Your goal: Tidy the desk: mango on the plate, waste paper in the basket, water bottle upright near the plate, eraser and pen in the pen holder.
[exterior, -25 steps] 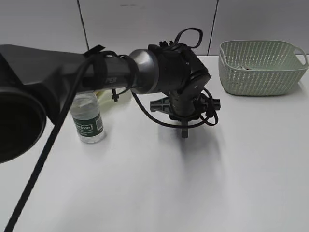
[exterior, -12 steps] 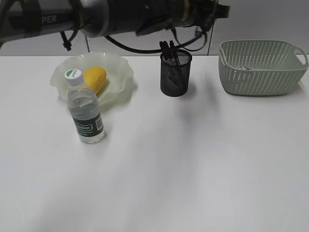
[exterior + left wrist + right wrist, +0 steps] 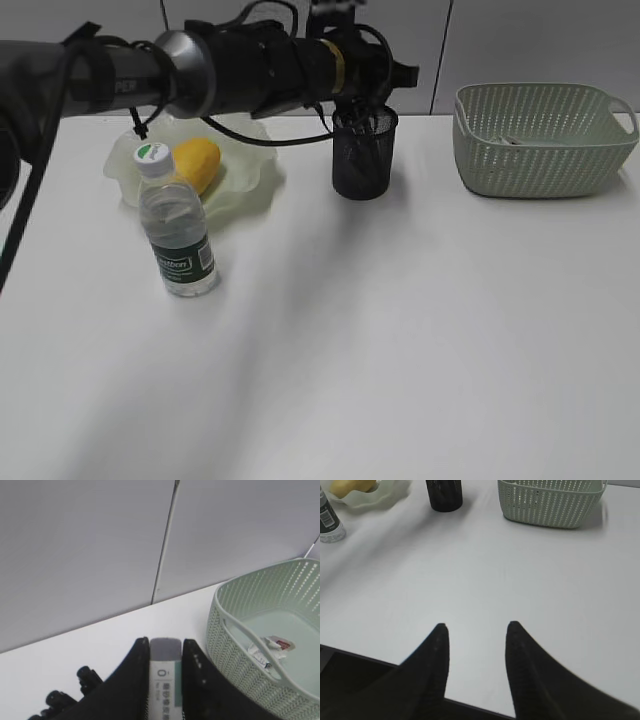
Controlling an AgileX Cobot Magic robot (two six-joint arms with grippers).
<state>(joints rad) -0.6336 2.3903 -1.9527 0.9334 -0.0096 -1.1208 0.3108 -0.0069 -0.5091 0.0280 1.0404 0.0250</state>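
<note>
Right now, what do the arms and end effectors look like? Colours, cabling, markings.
Left arm: dark grey tube, silver-grey joint collar, black wrist housing with a yellowish ring, loose black cables strapped along it, partial white lettering. Left end effector: black tapered fingers. Right end effector: black pointed fingers with finely ribbed inner faces; no markings visible.

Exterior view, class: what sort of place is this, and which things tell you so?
Probably a desk set up for a tidying exercise: a plain white desk against a panelled wall, with a mesh pen holder and a water bottle.
</note>
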